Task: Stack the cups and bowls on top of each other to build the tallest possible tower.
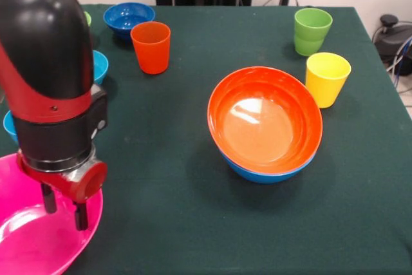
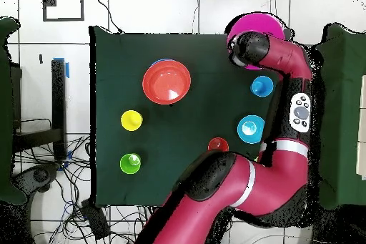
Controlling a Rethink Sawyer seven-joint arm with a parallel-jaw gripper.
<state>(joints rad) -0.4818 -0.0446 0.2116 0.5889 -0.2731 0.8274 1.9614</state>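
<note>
My gripper (image 1: 64,209) hangs at the left, its two fingers apart and open, reaching down over the right part of the big pink bowl (image 1: 29,243). I cannot tell if they touch it. The pink bowl also shows in the overhead view (image 2: 261,21) at the table's edge. The orange bowl (image 1: 264,120) sits nested and tilted in the large blue bowl (image 1: 261,175) mid-table. The orange cup (image 1: 151,46), green cup (image 1: 312,30) and yellow cup (image 1: 327,78) stand upright. The light blue cup (image 1: 8,125) is mostly hidden behind the arm.
A small dark blue bowl (image 1: 129,16) stands at the far left. A small light blue bowl (image 1: 100,66) peeks from behind the arm. A sliver of the green bowl (image 1: 87,17) shows beside the arm. The arm's body (image 2: 236,184) covers the table's near-robot side.
</note>
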